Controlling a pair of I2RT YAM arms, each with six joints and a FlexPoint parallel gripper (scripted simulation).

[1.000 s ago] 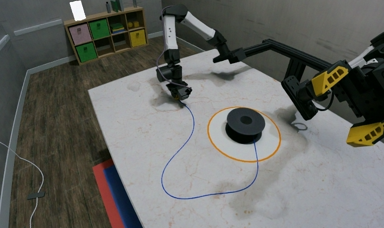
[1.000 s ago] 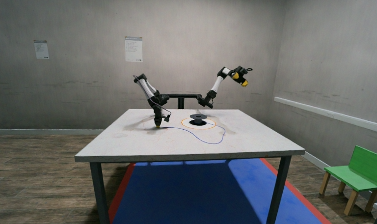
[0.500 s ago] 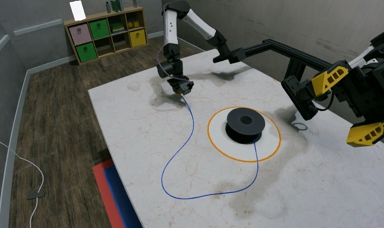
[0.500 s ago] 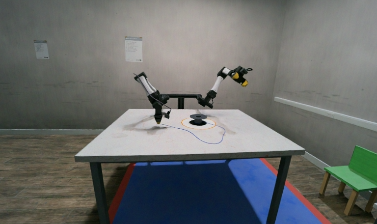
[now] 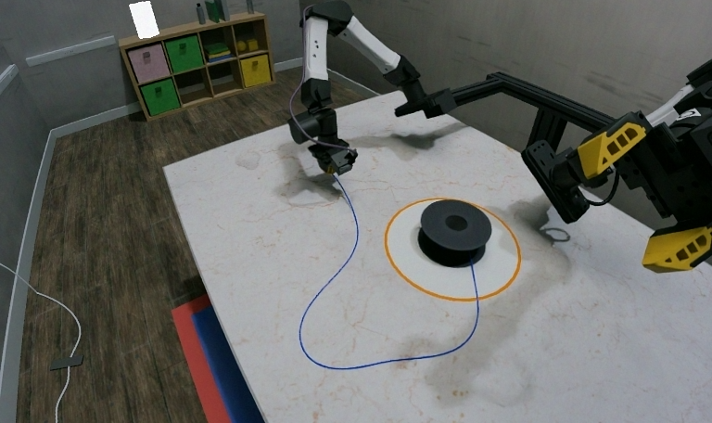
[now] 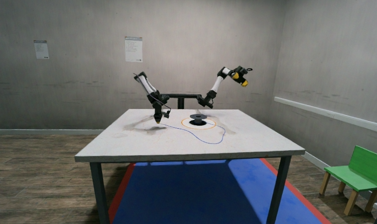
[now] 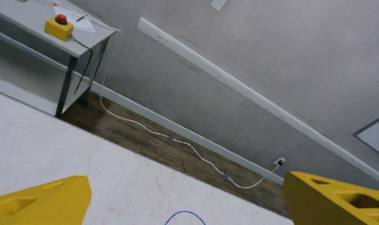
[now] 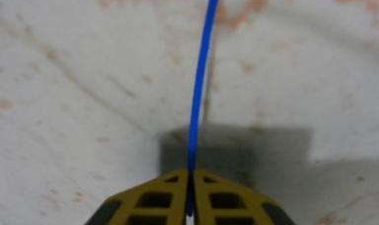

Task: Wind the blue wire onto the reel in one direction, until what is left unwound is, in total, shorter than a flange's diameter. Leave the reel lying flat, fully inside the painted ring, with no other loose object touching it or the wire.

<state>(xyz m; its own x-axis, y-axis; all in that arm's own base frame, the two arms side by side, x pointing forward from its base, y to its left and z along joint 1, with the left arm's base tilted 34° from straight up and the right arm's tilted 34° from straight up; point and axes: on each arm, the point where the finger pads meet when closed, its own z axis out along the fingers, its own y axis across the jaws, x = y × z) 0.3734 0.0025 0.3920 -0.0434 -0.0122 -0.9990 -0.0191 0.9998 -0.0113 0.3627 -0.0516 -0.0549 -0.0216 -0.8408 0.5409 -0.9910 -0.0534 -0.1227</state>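
- Top view: your dark reel [image 5: 438,235] [image 6: 194,116] lies flat inside the orange ring [image 5: 385,238] [image 6: 181,122] on the bench [image 5: 262,240] [image 6: 177,146] [image 7: 123,176] [image 8: 74,112], while the blue wire [image 5: 358,229] [image 6: 214,143] [image 7: 185,211] [image 8: 199,77] loops widely outside it. Your left gripper [image 5: 613,211] [image 6: 240,80] [image 7: 187,183] hangs with its fingers wide. Only here can you see the shelf unit [image 5: 178,30], its bins pink [image 5: 148,64], green and yellow; one open compartment holds flat stacked items [image 5: 217,52], another yellow objects [image 5: 247,45].
- Exterior view: the gap between the reel's flanges shows, and your right gripper [image 5: 334,172] [image 6: 158,122] [image 8: 189,178] points down at the wire's far end. A green chair [image 6: 363,166] stands to the right of the bench.
- Left wrist view: a yellow box with a red button [image 7: 58,30] sits on another table [image 7: 101,37]; only a wire arc shows below, between the wide fingers.
- Right wrist view: your right fingers are closed together, pinching the blue wire.
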